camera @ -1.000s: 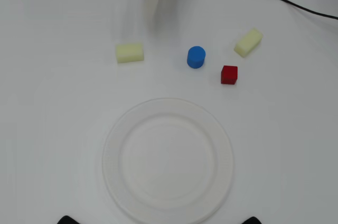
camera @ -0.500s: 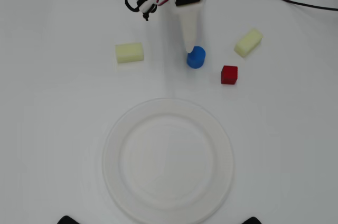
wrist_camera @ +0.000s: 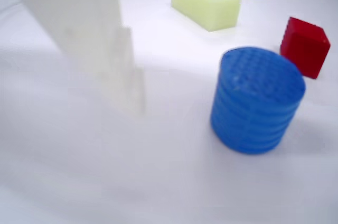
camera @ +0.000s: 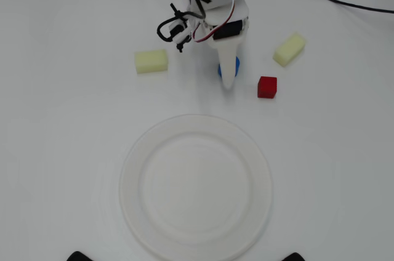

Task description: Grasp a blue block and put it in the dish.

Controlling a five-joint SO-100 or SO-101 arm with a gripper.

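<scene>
Hand (camera: 228, 82) hovers over the blue block (wrist_camera: 257, 100), holding nothing; its opening width cannot be told.

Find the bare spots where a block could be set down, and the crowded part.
Free: the whole dish and the table beside it. Crowded: the far strip, where the gripper hangs over the blue block near the red cube.

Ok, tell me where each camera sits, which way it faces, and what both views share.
Overhead view: fixed above the table, looking straight down on the dish, arm entering from the top edge, gripper over the blue block.
Wrist view: rides on the gripper, low, looking across the table; one white finger shows at left.
Shared: blue block, red cube, a yellow block.
</scene>
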